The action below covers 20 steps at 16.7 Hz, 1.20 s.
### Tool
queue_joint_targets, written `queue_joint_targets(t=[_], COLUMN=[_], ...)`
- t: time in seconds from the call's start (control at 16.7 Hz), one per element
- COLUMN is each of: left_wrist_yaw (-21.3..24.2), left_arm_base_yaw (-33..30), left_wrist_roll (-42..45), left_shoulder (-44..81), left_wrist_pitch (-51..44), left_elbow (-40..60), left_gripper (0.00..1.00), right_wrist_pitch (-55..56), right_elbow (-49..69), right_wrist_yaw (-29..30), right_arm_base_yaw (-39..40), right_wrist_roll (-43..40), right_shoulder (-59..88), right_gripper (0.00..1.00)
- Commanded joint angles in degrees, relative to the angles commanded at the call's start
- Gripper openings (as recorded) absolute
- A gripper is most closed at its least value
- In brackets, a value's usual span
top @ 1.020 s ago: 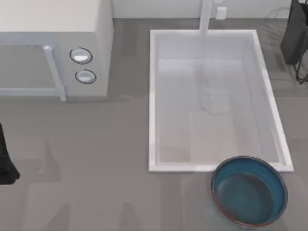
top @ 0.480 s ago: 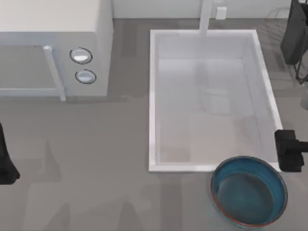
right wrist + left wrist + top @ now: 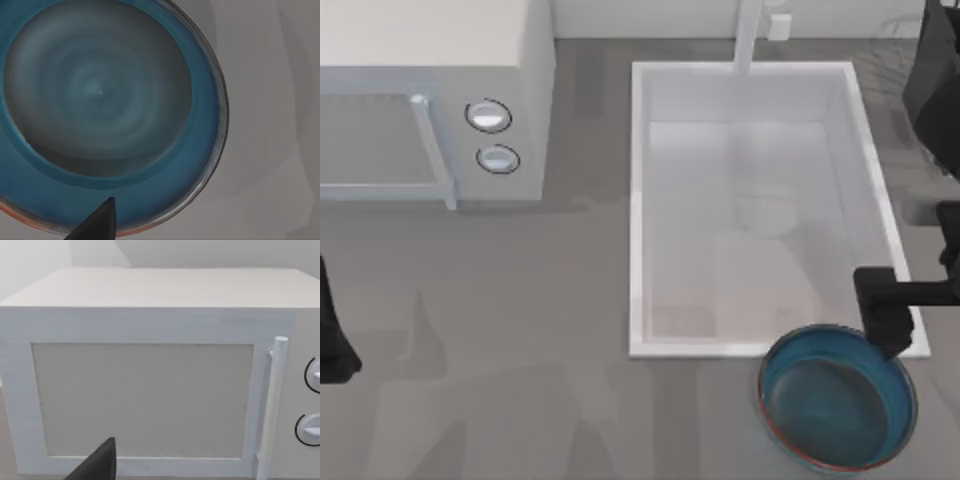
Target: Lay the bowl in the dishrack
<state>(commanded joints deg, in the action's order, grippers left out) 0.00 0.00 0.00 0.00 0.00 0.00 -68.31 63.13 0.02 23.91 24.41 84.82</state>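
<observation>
- Nothing is racked yet: the left arm [image 3: 332,330] is sitting parked at the table's left edge, facing the microwave [image 3: 430,95].
- The bowl [image 3: 837,398] is resting on the table, just below the sink [image 3: 638,210].
- The right gripper [image 3: 887,312] is hovering over the bowl's far rim; whether its claw is open I cannot tell.
- The rack [image 3: 895,45], far right, is waiting; grasp, lift and placing all look left to do.

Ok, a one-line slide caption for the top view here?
Right gripper above the far rim of the bowl beside the sink; left gripper parked at the table's left edge.
</observation>
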Motion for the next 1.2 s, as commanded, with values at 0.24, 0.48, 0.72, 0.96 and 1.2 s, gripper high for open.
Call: queue_joint_targets(t=[0.24, 0.48, 0.72, 0.96, 1.2], left_wrist_yaw=[0.0, 0.0, 0.0, 0.0, 0.0], left_arm_base_yaw=[0.0, 0.0, 0.0, 0.0, 0.0], left_wrist_roll=[0.0, 0.0, 0.0, 0.0, 0.0], left_shoulder=[0.0, 0.0, 0.0, 0.0, 0.0], left_wrist_pitch=[0.0, 0.0, 0.0, 0.0, 0.0], left_elbow=[0.0, 0.0, 0.0, 0.0, 0.0], left_gripper=[1.0, 1.0, 1.0, 1.0, 1.0], right_wrist_pitch=[1.0, 9.9, 21.4, 24.5, 24.5], right_elbow=[-0.9, -6.7, -14.0, -16.4, -16.4], right_wrist_yaw=[0.0, 0.0, 0.0, 0.0, 0.0], right_arm_base_yaw=[-0.2, 0.0, 0.2, 0.2, 0.2], right_wrist_roll=[-0.1, 0.0, 0.3, 0.4, 0.4], right_shoulder=[0.2, 3.1, 6.9, 8.1, 8.1], right_gripper=[1.0, 1.0, 1.0, 1.0, 0.85])
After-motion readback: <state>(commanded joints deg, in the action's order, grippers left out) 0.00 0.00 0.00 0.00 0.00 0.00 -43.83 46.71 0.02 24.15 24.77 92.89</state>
